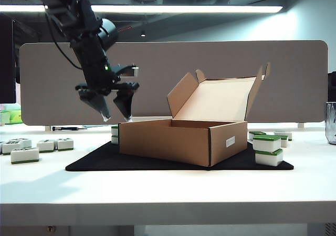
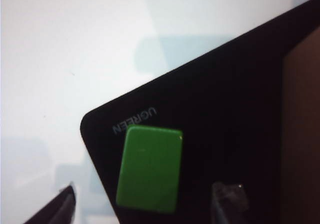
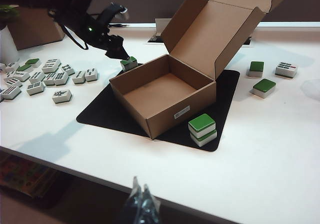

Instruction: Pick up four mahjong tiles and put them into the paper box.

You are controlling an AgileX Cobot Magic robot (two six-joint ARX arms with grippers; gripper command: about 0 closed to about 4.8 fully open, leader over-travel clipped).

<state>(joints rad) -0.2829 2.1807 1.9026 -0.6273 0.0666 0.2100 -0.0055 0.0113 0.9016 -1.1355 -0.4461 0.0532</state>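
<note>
Left gripper point(image 1: 114, 116) gapes empty above tile point(image 2: 149, 168) on mat point(image 2: 235, 114) beside box point(image 1: 184, 139); right gripper point(image 3: 142, 204) appears closed. Next: descend, clamp.

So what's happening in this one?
The left gripper, jaws open and empty, hangs above a green-backed mahjong tile on the corner of the black mat, beside the open paper box. The box looks empty. A stack of two tiles sits on the box's other side. The right gripper is held back off the table's near edge.
</note>
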